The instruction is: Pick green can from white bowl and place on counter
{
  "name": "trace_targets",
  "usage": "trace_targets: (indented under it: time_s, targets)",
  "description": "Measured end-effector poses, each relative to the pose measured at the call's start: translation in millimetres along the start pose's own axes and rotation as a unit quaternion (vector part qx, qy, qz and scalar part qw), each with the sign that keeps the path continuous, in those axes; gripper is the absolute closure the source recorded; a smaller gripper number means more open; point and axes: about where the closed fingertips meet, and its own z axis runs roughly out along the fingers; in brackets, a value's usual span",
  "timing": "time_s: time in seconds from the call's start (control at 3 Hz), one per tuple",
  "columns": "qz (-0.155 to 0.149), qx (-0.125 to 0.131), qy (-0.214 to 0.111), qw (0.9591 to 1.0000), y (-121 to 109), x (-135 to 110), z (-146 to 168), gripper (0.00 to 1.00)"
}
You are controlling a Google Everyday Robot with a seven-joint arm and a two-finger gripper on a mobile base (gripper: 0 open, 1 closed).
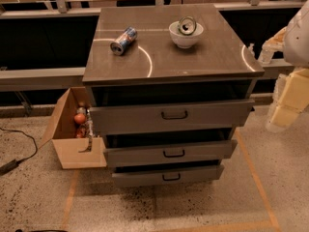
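The robot's pale tool (263, 53) sits at the far right, just beside the right edge of the counter and in front of the white and cream arm segments (291, 98). It is hard to make out there, but it is wide open and holds nothing. It is well apart from the small round glossy white ceramic bowl (186, 39), which stands towards the back right of the flat grey-brown square counter (193, 64). The small dark-green drink can (187, 25) rests inside that bowl, tilted, with its silver top and pull tab turned towards the camera. On the left side of the counter, well apart from the bowl, a blue, red and silver can (123, 40) lies on its side. Faint curved glare marks cross the top. Below, the grey metal cabinet's three handled drawers (174, 115) are each pulled partly out. An open brown cardboard box (72, 151) sits on the speckled floor against the cabinet's left side.
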Motion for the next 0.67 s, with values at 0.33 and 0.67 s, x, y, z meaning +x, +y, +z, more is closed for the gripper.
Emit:
trace_targets:
  time_s: [0.33,0.67]
  targets:
    - [0.000,0.000,0.000,1.0000,0.0,0.0,0.0,0.00]
    - [0.006,0.010,-0.010,0.9999,-3.3,-0.1,-3.0,0.00]
